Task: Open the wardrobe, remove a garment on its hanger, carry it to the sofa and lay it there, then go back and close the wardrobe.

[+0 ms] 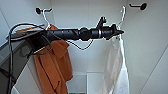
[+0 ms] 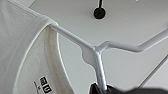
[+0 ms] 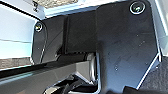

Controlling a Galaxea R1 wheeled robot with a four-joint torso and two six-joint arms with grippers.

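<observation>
The wardrobe [image 1: 85,22] stands open, and I look into its white inside. My left arm reaches across it from the left. Its left gripper [image 1: 119,32] is shut on the neck of the white hanger [image 1: 122,15], whose hook rises to the top right. The garment [image 1: 117,67], a white shirt, hangs from it below the gripper. In the left wrist view the hanger [image 2: 112,46] spreads wide, its stem running down between the dark fingers [image 2: 96,89]. The shirt's collar and label [image 2: 25,55] lie beside it.
An orange garment [image 1: 56,62] hangs at the wardrobe's left on its own hanger. Black wall hooks sit at the upper left [image 1: 38,10] and upper right [image 1: 142,6]. The wardrobe's right wall [image 1: 147,50] is close to the shirt.
</observation>
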